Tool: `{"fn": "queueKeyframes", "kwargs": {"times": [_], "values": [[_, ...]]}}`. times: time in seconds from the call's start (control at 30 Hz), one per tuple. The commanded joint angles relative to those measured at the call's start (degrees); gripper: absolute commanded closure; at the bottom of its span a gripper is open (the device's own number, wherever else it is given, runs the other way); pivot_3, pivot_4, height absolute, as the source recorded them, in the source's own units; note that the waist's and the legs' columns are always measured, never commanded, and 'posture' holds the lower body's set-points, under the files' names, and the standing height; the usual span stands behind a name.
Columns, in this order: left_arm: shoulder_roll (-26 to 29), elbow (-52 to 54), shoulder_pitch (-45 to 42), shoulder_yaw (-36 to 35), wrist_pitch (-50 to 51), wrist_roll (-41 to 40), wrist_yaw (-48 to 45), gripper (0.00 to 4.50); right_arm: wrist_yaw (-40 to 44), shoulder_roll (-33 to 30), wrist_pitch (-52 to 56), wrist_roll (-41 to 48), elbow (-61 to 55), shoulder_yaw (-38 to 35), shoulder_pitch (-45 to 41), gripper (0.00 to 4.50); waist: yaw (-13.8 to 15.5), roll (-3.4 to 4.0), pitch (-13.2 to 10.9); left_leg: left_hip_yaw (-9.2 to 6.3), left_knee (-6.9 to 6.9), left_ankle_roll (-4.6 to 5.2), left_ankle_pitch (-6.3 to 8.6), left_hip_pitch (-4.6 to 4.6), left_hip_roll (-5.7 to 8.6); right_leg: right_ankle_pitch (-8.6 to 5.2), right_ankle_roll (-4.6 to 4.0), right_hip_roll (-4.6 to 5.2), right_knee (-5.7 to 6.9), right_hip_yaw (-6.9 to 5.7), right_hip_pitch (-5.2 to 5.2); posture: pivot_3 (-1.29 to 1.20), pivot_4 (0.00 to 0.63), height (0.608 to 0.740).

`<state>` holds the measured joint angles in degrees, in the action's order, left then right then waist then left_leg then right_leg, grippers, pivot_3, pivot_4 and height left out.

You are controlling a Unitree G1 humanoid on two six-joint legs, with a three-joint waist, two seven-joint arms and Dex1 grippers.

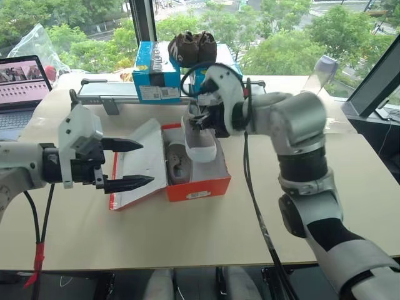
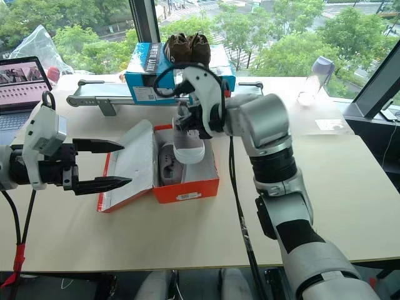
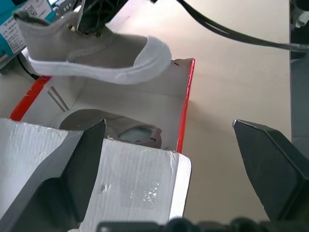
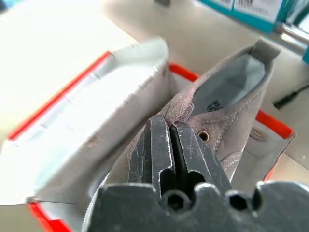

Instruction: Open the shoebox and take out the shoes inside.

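Shoebox: the red shoebox point(image 1: 199, 186) sits open near the middle of the tabletop point(image 1: 187, 237), its lid point(image 1: 140, 164) thrown back flat toward the robot's left, white-grey inside facing up.
Lifted shoe: one grey-taupe sneaker point(image 1: 201, 142) with a white sole hangs above the box, toe tipped down, clear of the box floor.
Shoe in box: the second sneaker point(image 1: 178, 164) lies inside the box, along the side by the lid.
Right gripper: the right gripper point(image 4: 170, 140) is above the box; its fingers are pinched tight on the upper edge of the lifted shoe near the eyelets.
Left gripper: the left gripper point(image 1: 128, 164) hovers over the outer edge of the lid, pointing toward the box; its fingers stand wide apart with nothing between them.
Behind the box: blue boxes point(image 1: 156, 72) with white labels rest at the far edge, a dark brown pair of shoes point(image 1: 192, 45) on top.
Far left: a laptop point(image 1: 22, 87) stands open.
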<state>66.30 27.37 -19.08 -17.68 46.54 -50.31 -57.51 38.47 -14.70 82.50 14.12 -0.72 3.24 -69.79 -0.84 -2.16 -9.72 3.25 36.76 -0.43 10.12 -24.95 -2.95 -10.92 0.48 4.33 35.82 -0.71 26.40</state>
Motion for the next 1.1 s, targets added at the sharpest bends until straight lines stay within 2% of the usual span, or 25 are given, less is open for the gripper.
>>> {"fn": "queueKeyframes", "kwargs": {"times": [0.03, 0.1, 0.23, 0.3, 0.37, 0.47, 0.63, 0.83, 0.97, 1.1], "values": [[0.0, -0.9, -2.2, 0.8, -1.6, 1.0, -1.3, 0.00, 0.5, -5.1, 4.0, 3.9, -3.3, -6.8, -3.7, 4.44, 0.2, 0.00, 0.0, -0.01, 0.00, 0.00, 0.00, 0.00, 0.01, 0.00, 0.01, 0.01, 0.00, 0.00, -0.01, 0.00, 0.150, 0.740], [-0.1, -1.4, -2.6, 1.4, -1.9, 1.4, -2.0, 0.00, 0.2, -7.8, 3.5, 4.8, -3.1, -7.6, -4.1, 4.44, 0.2, 0.00, 0.0, 0.00, 0.02, 0.00, -0.01, -0.01, 0.05, 0.01, 0.01, 0.04, -0.01, 0.00, -0.01, 0.00, 0.150, 0.740], [-1.4, -3.3, -6.2, 5.0, -2.8, 2.6, -3.5, 0.00, 0.7, -20.0, -7.0, 1.6, 1.1, -6.8, 0.5, 4.44, 0.5, -0.02, -0.1, -0.01, 0.03, 0.00, -0.01, 0.00, 0.08, -0.01, 0.03, 0.05, -0.06, 0.00, -0.04, 0.00, 0.150, 0.740], [-1.7, -4.3, -7.4, 6.4, -3.5, 3.5, -4.6, 0.00, 2.2, -25.3, -12.4, 0.6, 1.5, -5.3, 4.7, 4.44, 0.7, -0.04, -0.1, 0.00, 0.03, 0.00, 0.00, 0.00, 0.09, -0.02, 0.03, 0.06, -0.14, 0.01, -0.08, 0.00, 0.150, 0.740], [-2.3, -5.4, -9.1, 8.0, -4.0, 4.4, -5.5, 0.00, 5.2, -30.2, -19.1, 0.7, 3.5, -6.9, 11.9, 4.44, 0.6, -0.04, -0.1, 0.05, 0.02, 0.05, 0.03, 0.00, 0.11, -0.02, 0.06, 0.06, -0.24, 0.08, -0.10, 0.00, 0.150, 0.740], [-3.0, -6.6, -10.9, 9.5, -4.3, 5.3, -6.5, 0.00, 8.7, -34.8, -25.5, 0.2, 8.0, -7.0, 19.9, 4.44, 0.5, -0.03, -0.1, 0.05, 0.02, 0.12, 0.06, -0.01, 0.11, 0.01, 0.15, 0.04, -0.27, 0.10, -0.12, 0.00, 0.150, 0.740], [-3.7, -7.8, -13.2, 11.0, -4.1, 6.5, -8.0, 0.00, 11.0, -35.3, -35.9, 0.3, 16.4, -8.6, 26.6, 4.44, -0.7, 0.02, -0.1, 0.08, 0.03, 0.15, 0.07, 0.07, 0.12, 0.02, 0.16, -0.02, -0.16, 0.29, -0.10, 0.00, 0.150, 0.740], [-4.1, -8.0, -14.7, 11.6, -3.3, 7.0, -8.7, 0.00, 13.0, -34.4, -43.6, 0.5, 23.4, -8.8, 29.4, 4.44, -0.9, -0.01, -0.2, 0.07, 0.09, 0.17, 0.05, 0.33, 0.12, 0.01, 0.16, -0.07, 0.05, 0.36, -0.22, 0.00, 0.150, 0.740], [-3.8, -7.5, -14.3, 11.0, -2.5, 7.0, -8.8, 0.00, 13.8, -34.7, -43.2, 0.8, 25.1, -8.6, 29.0, 3.37, -0.7, -0.01, -0.2, 0.11, 0.15, 0.17, 0.05, 0.32, 0.16, 0.03, 0.18, -0.05, 0.05, 0.47, -0.24, 0.00, 0.150, 0.740], [-3.0, -6.8, -13.6, 9.9, -1.6, 6.7, -8.6, 0.00, 13.8, -36.5, -41.8, -0.1, 22.4, -7.8, 27.3, 1.94, -0.6, 0.00, -0.2, 0.13, 0.15, 0.17, 0.05, 0.31, 0.17, 0.05, 0.24, -0.06, 0.03, 0.51, -0.23, 0.00, 0.150, 0.740]]}}
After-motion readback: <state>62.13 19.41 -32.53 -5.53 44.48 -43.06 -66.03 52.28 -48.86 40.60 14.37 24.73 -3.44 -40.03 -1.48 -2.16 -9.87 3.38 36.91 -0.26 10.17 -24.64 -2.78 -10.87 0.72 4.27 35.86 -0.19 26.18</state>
